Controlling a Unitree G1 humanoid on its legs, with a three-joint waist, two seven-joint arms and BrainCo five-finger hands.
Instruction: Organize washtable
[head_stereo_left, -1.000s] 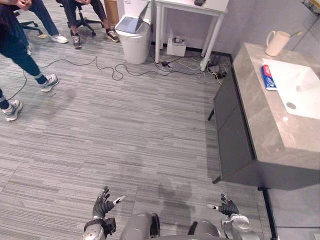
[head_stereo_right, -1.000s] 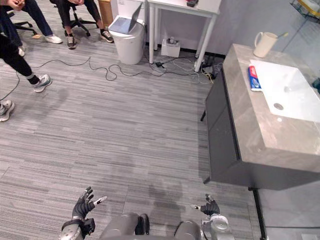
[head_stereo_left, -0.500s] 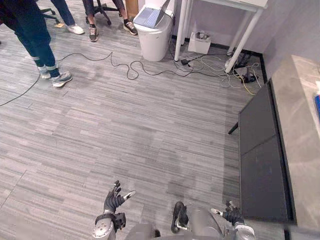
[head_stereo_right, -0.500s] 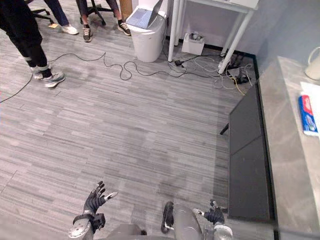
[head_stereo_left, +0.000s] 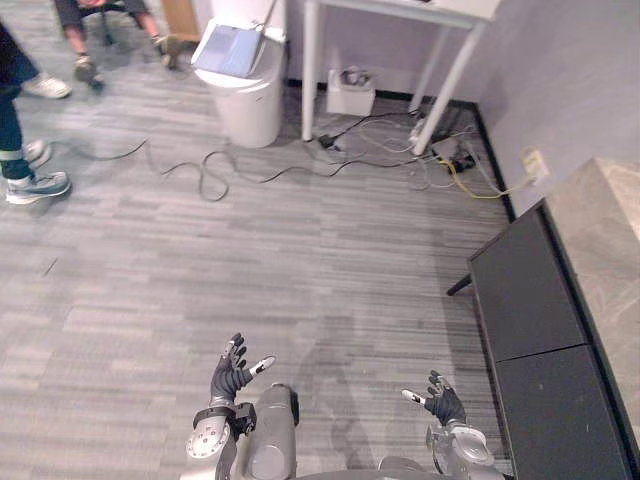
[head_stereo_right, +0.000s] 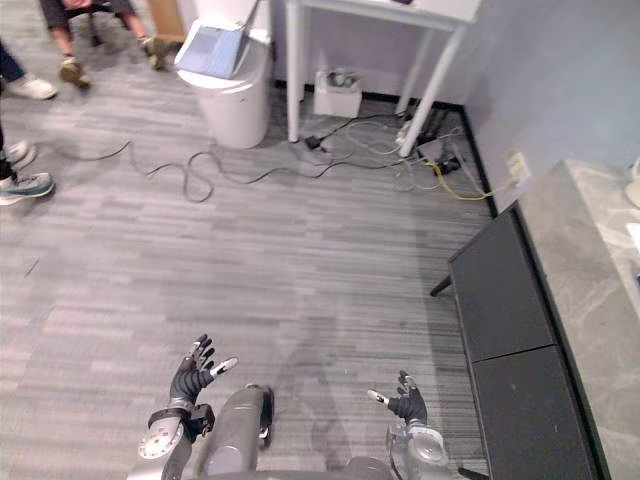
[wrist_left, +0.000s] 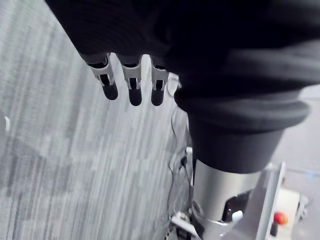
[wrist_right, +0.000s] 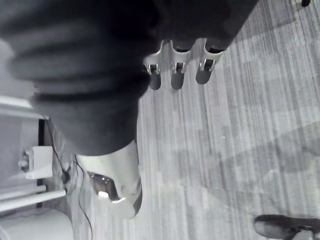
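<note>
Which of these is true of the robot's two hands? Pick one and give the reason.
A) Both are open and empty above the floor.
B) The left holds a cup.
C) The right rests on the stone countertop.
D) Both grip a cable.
A: the left hand and the right hand hang with fingers spread above the grey floor, holding nothing. The stone countertop stands apart, off to the right.

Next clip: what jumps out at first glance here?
The left hand and right hand hang open and empty over grey floor, low in the head views. The washtable, stone top over dark cabinet, sits at the right edge. A white bin carrying a laptop stands far ahead.
</note>
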